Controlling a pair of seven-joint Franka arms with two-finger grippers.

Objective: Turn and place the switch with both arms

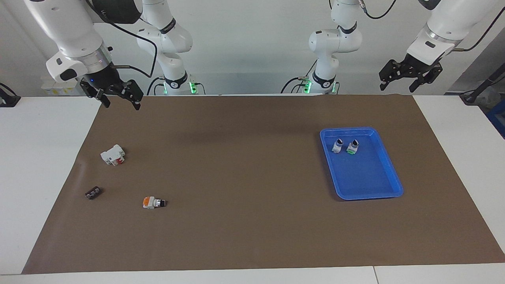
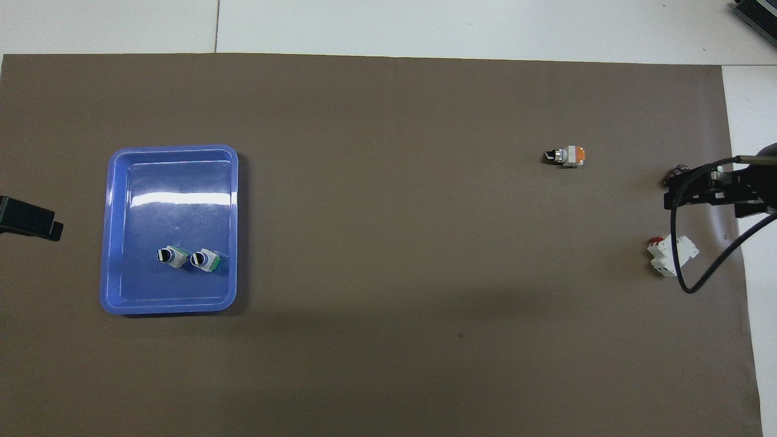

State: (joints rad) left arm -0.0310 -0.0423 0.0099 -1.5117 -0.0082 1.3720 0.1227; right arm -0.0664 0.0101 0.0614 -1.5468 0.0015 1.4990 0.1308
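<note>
A switch (image 1: 154, 202) with a black knob, silver collar and orange base lies on its side on the brown mat, toward the right arm's end; it also shows in the overhead view (image 2: 566, 156). Two more switches (image 1: 337, 146) (image 1: 352, 147) stand upright in the blue tray (image 1: 378, 189), also seen from overhead (image 2: 172, 256) (image 2: 205, 260). My right gripper (image 1: 120, 101) hangs open and empty, high over the mat's edge at its own end (image 2: 671, 193). My left gripper (image 1: 398, 86) hangs open and empty, high over its own end; only its tip (image 2: 36, 221) shows overhead.
A white block with a red part (image 1: 113, 155) (image 2: 671, 255) and a short, chunky black piece (image 1: 93, 193) lie toward the right arm's end, the block nearer to the robots than the lying switch. The blue tray (image 2: 115, 230) sits toward the left arm's end.
</note>
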